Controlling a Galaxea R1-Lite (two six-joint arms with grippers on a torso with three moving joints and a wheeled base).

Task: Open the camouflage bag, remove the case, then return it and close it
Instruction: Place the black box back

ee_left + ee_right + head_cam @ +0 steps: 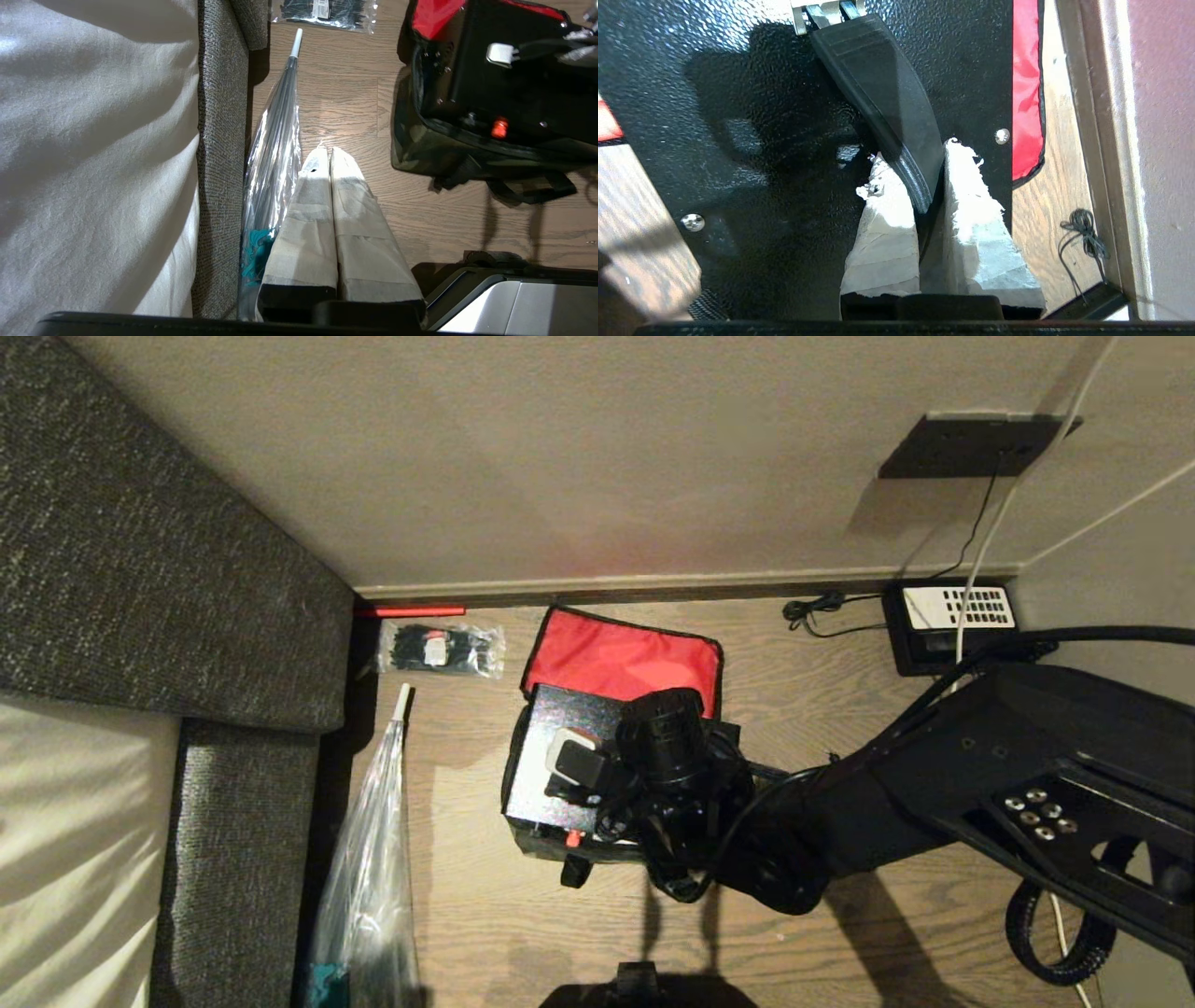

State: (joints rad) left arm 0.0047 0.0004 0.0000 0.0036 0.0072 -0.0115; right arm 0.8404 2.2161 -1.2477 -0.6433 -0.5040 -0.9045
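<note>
Two end effectors on this rig, only one busy: the left end effector (327, 156) hung idle near the bed (93, 140), fingers pressed together on nothing. Further out, the right end effector (920, 186) was pinching the strap handle (878, 84) of the case (560, 756), which sat in the camouflage bag (420, 149) on the floor with its red-lined flap (621, 658) thrown back. So I'd say opening's done; whether it was coming out or going back, can't tell. Only the right wrist view showed the pinch; the head view alone showed the whole telephone (952, 625) by the wall.
</note>
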